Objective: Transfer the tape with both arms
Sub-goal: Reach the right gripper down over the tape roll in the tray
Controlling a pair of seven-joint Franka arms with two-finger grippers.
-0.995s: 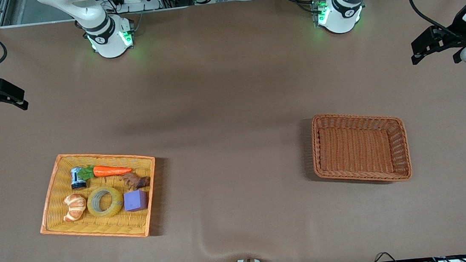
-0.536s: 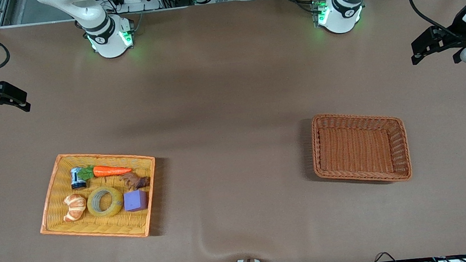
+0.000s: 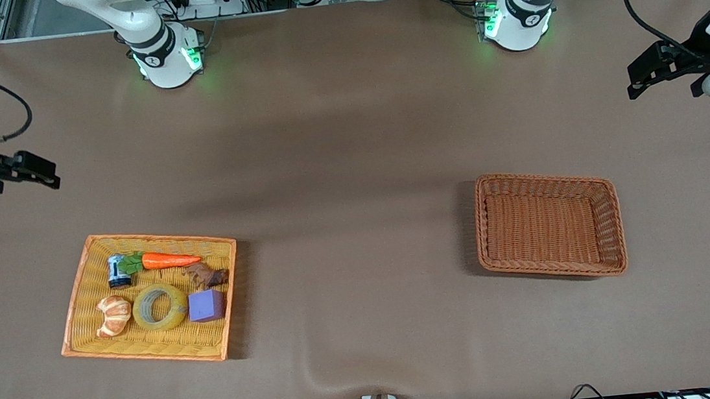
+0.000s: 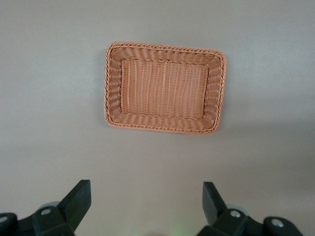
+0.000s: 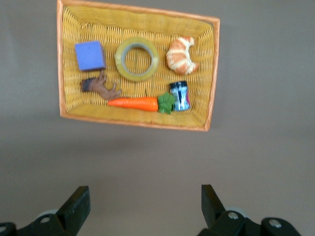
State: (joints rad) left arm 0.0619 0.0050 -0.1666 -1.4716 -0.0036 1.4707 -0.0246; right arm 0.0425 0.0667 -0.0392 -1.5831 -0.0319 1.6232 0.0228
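The tape [image 3: 159, 307], a yellowish translucent ring, lies flat in the yellow tray [image 3: 80, 292] between the croissant [image 3: 113, 315] and the purple cube [image 3: 206, 305]. It also shows in the right wrist view [image 5: 137, 59]. My right gripper [image 3: 33, 170] is open and empty, up in the air over bare table at the right arm's end, well apart from the tray; its own view shows the open gripper [image 5: 145, 209]. My left gripper [image 3: 658, 69] is open and empty over bare table at the left arm's end, and waits; its own view shows the open gripper [image 4: 146, 204].
The tray also holds a carrot [image 3: 165, 260], a small blue can [image 3: 118, 271] and a brown toy animal [image 3: 207, 276]. An empty brown wicker basket [image 3: 613, 227] stands toward the left arm's end; it also shows in the left wrist view [image 4: 112, 88].
My right gripper has moved toward the tray's side of the table, lower in the front view. The left arm has barely moved. The tape and tray have not moved.
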